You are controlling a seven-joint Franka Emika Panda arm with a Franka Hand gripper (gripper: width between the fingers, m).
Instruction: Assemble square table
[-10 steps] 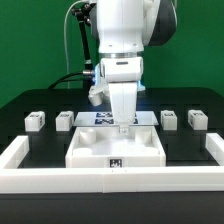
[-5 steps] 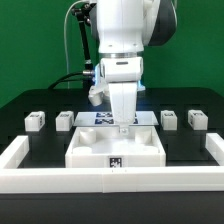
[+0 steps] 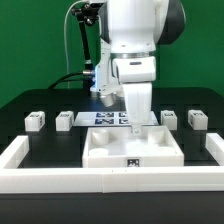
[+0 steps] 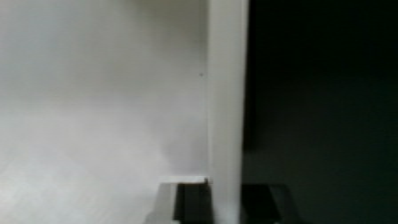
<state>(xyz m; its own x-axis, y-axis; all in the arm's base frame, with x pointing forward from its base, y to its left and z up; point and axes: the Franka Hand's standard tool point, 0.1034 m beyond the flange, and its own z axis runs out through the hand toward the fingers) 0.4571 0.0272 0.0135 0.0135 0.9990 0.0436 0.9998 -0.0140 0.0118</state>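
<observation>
One white plastic square tabletop (image 3: 112, 149) lies flat near the front of the black table surface (image 3: 50, 140). It is a shallow tray shape with a smooth matte floor and a raised, thick rim. A small black-and-white tag is printed on its front wall. Four small white leg blocks, boxy and each carrying a tag, stand in a row behind it. One pair (image 3: 36, 120) is at the exterior view's left and the other pair (image 3: 196, 119) at the exterior view's right, all well apart from the tabletop. Between the pairs, just behind the tabletop, lies the thin marker board (image 3: 104, 117) with its black tags. A long white rail (image 3: 60, 181) with square edges borders the black surface at the front and both sides. Beyond it stands a plain green wall (image 3: 30, 50). The white arm (image 3: 135, 40), with dark cables beside it, reaches straight down, and its gripper (image 3: 136, 126) meets the tabletop's back rim. In the wrist view the dark fingers (image 4: 192, 203) stand one on each side of that upright white rim, closed tight on it, pinching the wall between them.
</observation>
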